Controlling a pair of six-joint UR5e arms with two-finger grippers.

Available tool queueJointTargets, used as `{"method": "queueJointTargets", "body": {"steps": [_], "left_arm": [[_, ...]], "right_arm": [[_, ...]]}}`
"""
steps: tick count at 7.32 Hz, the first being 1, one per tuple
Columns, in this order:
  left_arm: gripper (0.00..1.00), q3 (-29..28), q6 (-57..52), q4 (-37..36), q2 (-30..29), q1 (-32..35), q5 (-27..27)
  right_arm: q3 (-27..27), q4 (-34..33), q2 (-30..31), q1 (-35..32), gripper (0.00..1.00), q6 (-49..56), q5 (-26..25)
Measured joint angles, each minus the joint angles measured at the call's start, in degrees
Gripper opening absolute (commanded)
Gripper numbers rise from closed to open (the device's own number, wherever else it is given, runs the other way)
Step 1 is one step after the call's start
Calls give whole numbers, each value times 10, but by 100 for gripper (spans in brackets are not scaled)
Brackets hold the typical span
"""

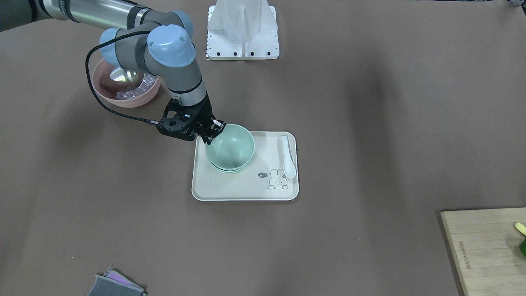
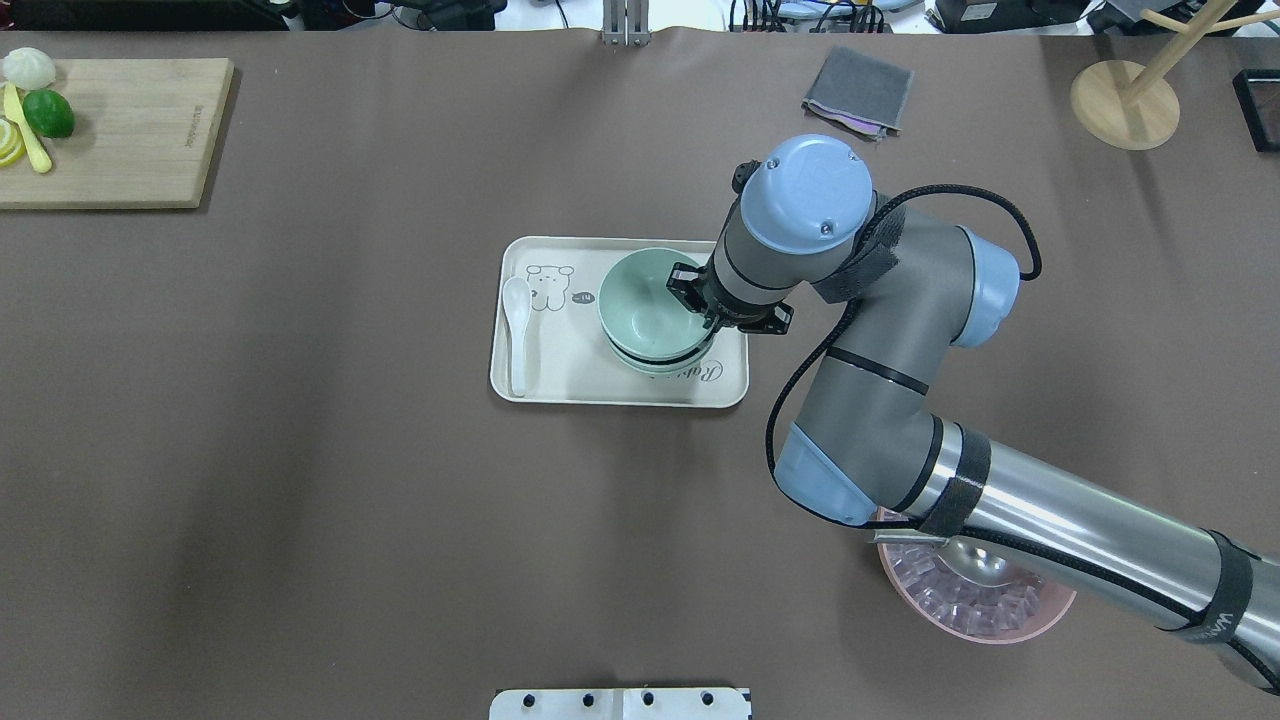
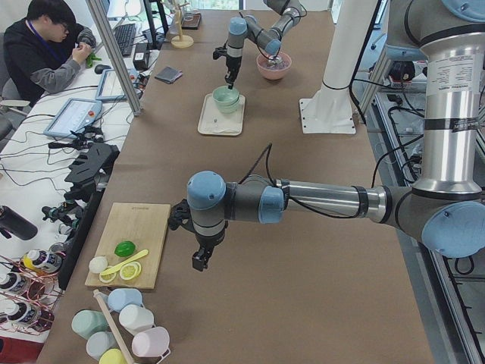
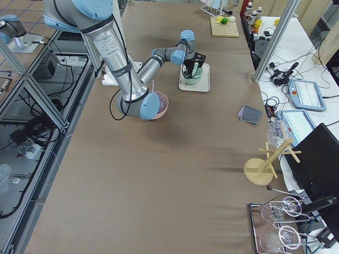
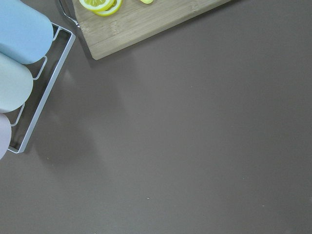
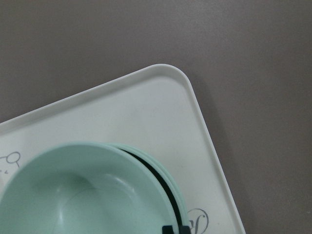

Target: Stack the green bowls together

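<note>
Green bowls (image 1: 230,151) nested | right hand (image 1: 212,132) clamps top bowl (image 1: 231,140) rim | left hand (image 3: 198,262) empty, whether open unclear

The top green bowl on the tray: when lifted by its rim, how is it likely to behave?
The top green bowl looks like thin matte plastic, so it is probably light and stiff. The right gripper pinches one side of its rim only, so it may hang tilted; it sits askew on the lower bowls.
</note>
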State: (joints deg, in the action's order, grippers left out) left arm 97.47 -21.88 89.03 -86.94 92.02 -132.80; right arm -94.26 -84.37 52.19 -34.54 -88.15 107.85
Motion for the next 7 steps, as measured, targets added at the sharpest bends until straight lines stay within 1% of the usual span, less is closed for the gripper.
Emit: {"method": "queueJointTargets", "body": {"steps": [7], "left_arm": [[99,0,1,0,-1,0,0]], "right_arm": [[0,-4,3,3,0,1,-7]]}}
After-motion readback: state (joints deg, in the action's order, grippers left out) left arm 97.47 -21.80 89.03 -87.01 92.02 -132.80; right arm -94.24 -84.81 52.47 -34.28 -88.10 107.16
